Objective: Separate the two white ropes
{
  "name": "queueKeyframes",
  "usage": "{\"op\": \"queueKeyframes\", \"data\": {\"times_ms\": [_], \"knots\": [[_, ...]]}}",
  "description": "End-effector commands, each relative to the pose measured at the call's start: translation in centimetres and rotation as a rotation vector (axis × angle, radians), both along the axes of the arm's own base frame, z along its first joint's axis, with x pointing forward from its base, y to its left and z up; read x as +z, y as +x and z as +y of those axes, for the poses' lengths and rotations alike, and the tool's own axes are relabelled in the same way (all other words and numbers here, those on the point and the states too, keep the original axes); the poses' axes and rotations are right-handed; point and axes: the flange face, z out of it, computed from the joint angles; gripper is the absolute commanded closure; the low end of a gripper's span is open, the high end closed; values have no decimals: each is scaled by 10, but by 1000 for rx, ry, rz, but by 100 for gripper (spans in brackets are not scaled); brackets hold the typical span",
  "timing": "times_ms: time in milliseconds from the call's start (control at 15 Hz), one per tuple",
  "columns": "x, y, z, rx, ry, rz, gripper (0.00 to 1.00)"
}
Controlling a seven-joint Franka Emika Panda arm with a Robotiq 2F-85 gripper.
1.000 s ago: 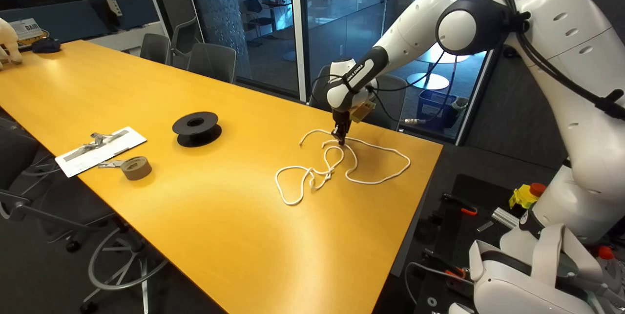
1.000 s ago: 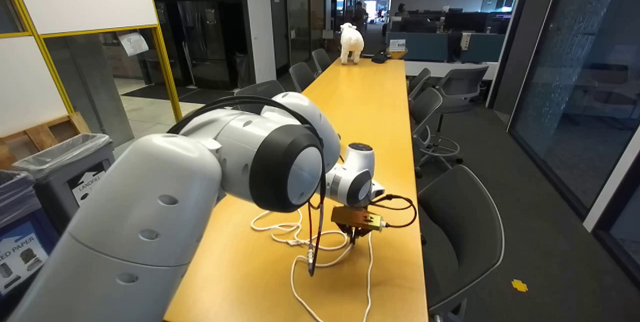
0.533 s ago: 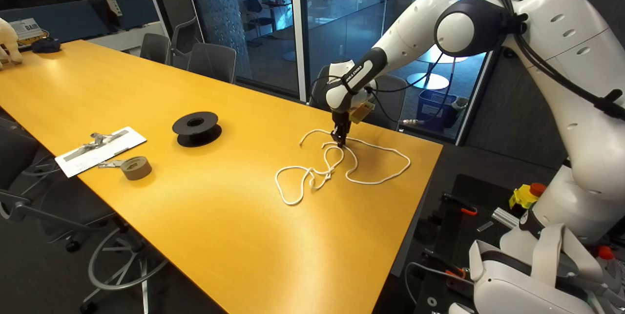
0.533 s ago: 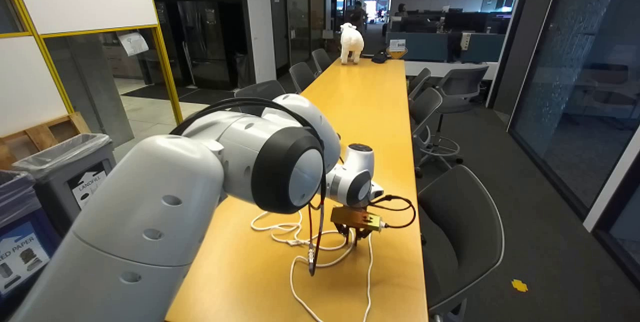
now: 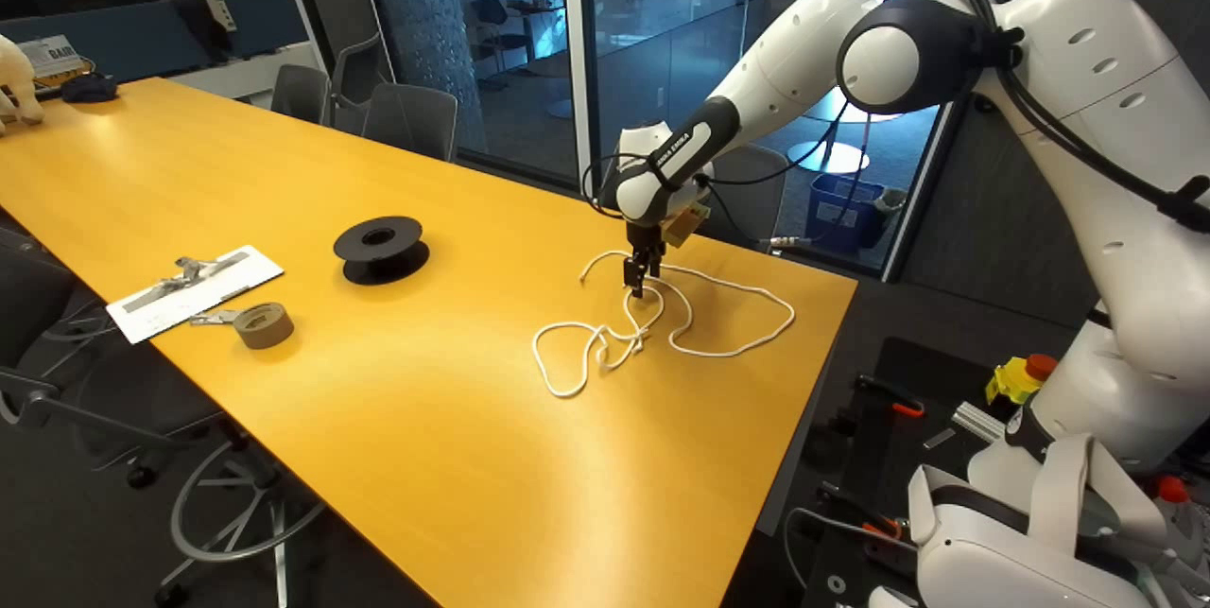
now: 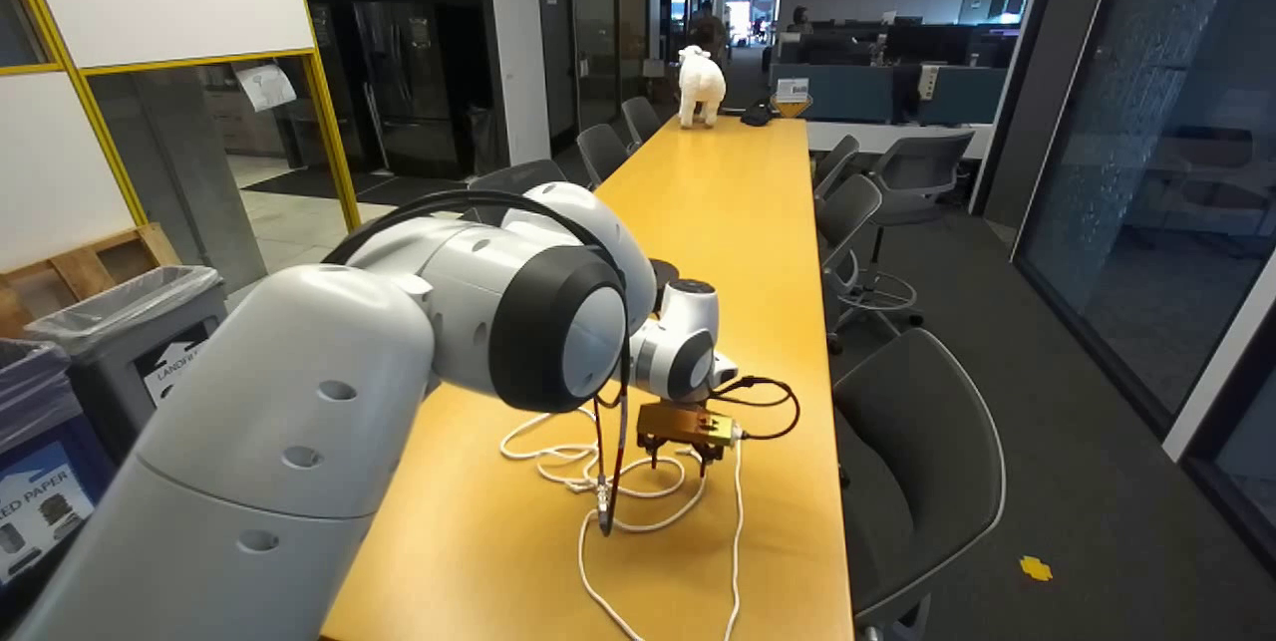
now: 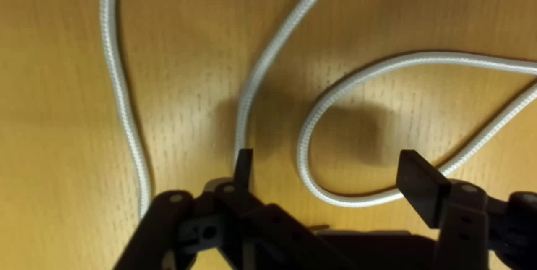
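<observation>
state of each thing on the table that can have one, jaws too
Jaws: open, holding nothing
One white rope: laid in a wide bend
Other white rope: looped, crossing itself
Black spool: lying flat
Brown tape: lying flat
White card: lying flat
Toy sheep: standing

An office is surrounding the long wooden table (image 5: 482,286) — dark chairs (image 6: 917,442) are lining both its sides. Past the far end, monitors (image 6: 929,43) are standing behind blue partitions (image 6: 847,93), and a glass wall (image 5: 676,69) is closing off a side room — another chair (image 5: 490,12) is showing through the glass.
</observation>
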Motion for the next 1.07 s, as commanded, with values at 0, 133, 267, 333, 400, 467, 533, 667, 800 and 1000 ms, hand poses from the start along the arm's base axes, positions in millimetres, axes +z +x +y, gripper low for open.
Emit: {"op": "queueKeyframes", "data": {"times_ms": [0,133,267,333,400,467,533,667,800,1000], "knots": [[9,3,37,44,-26,-8,0],[7,5,58,75,-27,2,0],[5,6,77,111,-21,11,0],[5,6,85,124,-21,11,0],[5,6,94,138,-20,13,0],[5,6,101,150,-20,14,0],[5,6,108,161,-23,15,0],[4,6,118,186,-23,23,0],[2,5,125,207,-17,36,0],[0,4,130,218,-14,47,0]]}}
